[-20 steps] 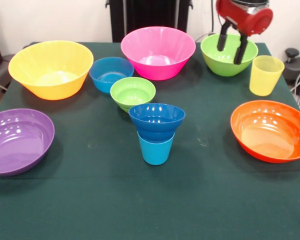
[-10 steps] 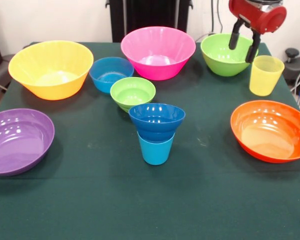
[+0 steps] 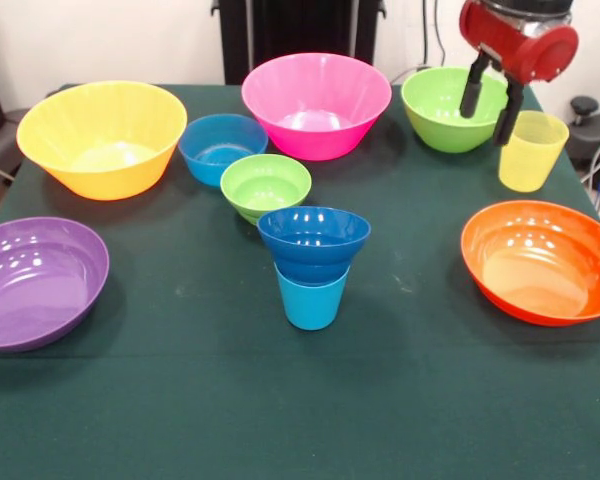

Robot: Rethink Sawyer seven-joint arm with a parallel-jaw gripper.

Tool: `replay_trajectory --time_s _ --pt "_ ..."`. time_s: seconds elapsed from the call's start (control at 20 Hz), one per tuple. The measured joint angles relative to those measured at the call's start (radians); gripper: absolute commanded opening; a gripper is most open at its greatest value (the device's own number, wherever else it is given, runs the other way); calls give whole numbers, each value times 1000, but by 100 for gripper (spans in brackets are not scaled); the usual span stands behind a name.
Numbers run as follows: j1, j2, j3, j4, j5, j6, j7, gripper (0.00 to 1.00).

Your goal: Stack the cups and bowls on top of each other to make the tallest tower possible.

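The claw [image 3: 488,103] hangs open and empty, just beside the yellow cup [image 3: 531,151] near the worktop [image 3: 180,400] edge; the dark blue bowl [image 3: 313,240] sits atop the blue cup [image 3: 311,298] mid-worktop, open room around.

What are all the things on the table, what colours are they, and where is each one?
Big bowls: five. Yellow-orange bowl far left; pink bowl far middle; green bowl far right; purple bowl near left; orange bowl right.
Small bowls: three. Light blue bowl between the yellow-orange and pink ones; lime green bowl just in front of it; dark blue bowl sitting in the blue cup.
Cups: two. Blue cup in the middle, under the dark blue bowl; yellow cup far right, standing alone.
Table: one, dark green cloth.
Claw: one, red body with black fingers, open, above the green bowl's right rim beside the yellow cup.
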State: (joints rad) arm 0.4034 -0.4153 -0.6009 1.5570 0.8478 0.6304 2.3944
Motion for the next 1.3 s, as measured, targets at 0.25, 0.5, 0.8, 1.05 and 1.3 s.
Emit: replay_trajectory --time_s 0.25,0.5,0.8,1.05,1.3 --pt "-10 45 0 -44 0 0 18 100" --pt "5 81 0 -63 0 0 43 100" --pt "25 107 0 -75 0 0 82 100" --pt "49 115 0 -79 0 0 121 100" --pt "69 115 0 -79 0 0 157 100"
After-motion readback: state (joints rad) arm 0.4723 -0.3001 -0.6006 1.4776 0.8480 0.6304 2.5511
